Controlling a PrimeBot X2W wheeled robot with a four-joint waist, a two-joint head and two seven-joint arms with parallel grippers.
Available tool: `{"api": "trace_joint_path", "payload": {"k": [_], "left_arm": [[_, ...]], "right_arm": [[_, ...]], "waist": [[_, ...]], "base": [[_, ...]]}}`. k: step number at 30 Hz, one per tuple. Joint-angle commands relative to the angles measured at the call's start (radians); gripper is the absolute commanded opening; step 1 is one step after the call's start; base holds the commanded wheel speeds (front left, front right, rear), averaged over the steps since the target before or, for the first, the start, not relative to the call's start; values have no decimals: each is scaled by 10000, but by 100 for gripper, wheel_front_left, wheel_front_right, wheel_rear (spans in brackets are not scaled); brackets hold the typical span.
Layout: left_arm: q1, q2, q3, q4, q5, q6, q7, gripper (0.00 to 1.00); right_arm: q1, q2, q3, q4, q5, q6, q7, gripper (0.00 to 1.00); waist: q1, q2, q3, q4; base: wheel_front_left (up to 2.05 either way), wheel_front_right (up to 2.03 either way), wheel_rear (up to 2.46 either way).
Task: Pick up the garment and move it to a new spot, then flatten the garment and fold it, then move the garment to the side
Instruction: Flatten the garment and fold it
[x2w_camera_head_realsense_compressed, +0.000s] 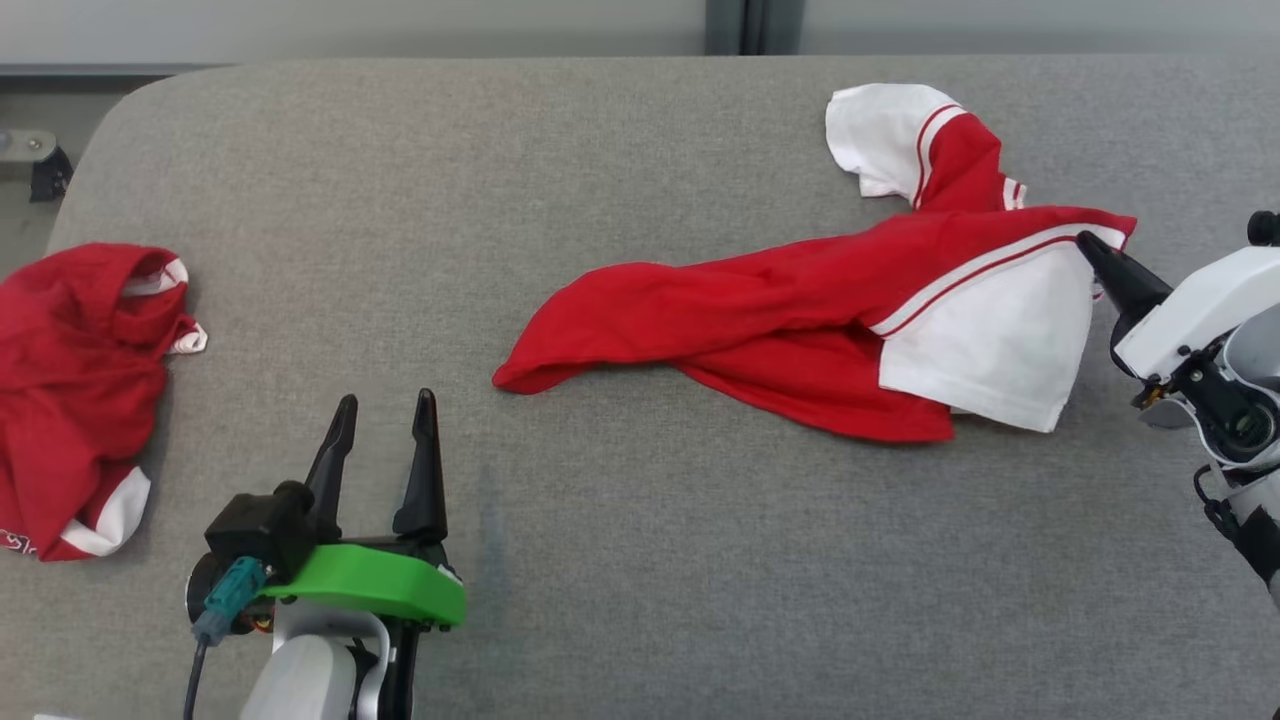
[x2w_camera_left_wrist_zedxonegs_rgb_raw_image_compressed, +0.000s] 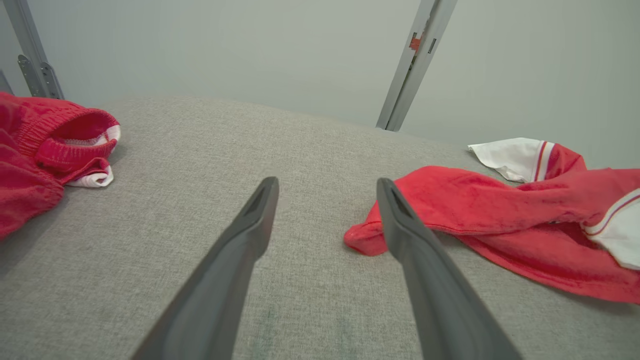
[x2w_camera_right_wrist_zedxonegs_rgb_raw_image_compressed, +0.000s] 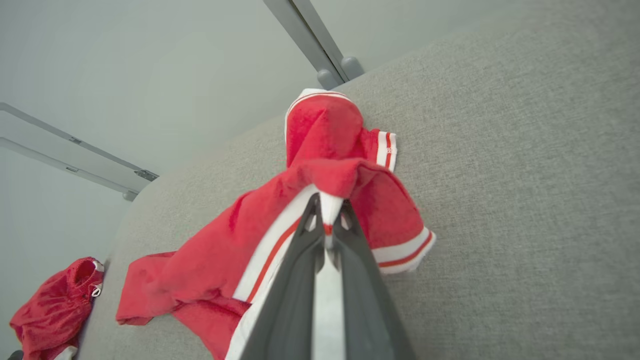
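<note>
Pinching red-and-white garment (x2w_camera_head_realsense_compressed: 760, 330): right end effector (x2w_camera_right_wrist_zedxonegs_rgb_raw_image_compressed: 328, 209)

The garment (x2w_camera_head_realsense_compressed: 760, 320) is red with white panels and thin red and white stripes at their edges. The other garment (x2w_camera_head_realsense_compressed: 70, 380) is red with white trim. The table (x2w_camera_head_realsense_compressed: 600, 560) is plain grey fabric. The left gripper (x2w_camera_head_realsense_compressed: 385, 405) has black fingers (x2w_camera_head_realsense_compressed: 425, 470) on a green bracket (x2w_camera_head_realsense_compressed: 370, 585).
</note>
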Motion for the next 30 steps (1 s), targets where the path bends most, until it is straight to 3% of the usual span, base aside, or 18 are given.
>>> {"api": "trace_joint_path", "payload": {"k": [1,2,3,9,21,27,30], "left_arm": [[-226,-62,71,50,71,-72,-30,100],[-259,-107,90,86,104,-116,-30,100],[-296,-145,128,142,133,-144,-30,100],[-266,-281,360,389,319,-305,-30,100],[316,-264,937,343,716,-482,-30,100],[573,-316,1032,120,927,-563,-30,100],[667,-352,1029,52,1028,-603,-30,100]], "right_arm": [[-320,-20,104,503,-157,4,40,9],[-492,23,166,855,-196,2,62,23],[-688,94,246,1243,-228,4,74,100],[-929,235,497,2041,-79,4,-945,100],[607,6,912,624,-531,4,-4372,100],[1878,392,1004,510,-887,2,-4674,100],[2300,653,1234,635,-763,4,-4302,100]], "waist": [[0,0,543,464],[0,0,591,502],[0,0,620,530],[0,0,353,396],[0,0,-833,-844],[0,0,-1145,-1000],[0,0,-1179,-954]], "base": [[0,0,0],[0,0,0],[0,0,0],[0,0,0],[0,0,0],[0,0,0],[0,0,0]]}}
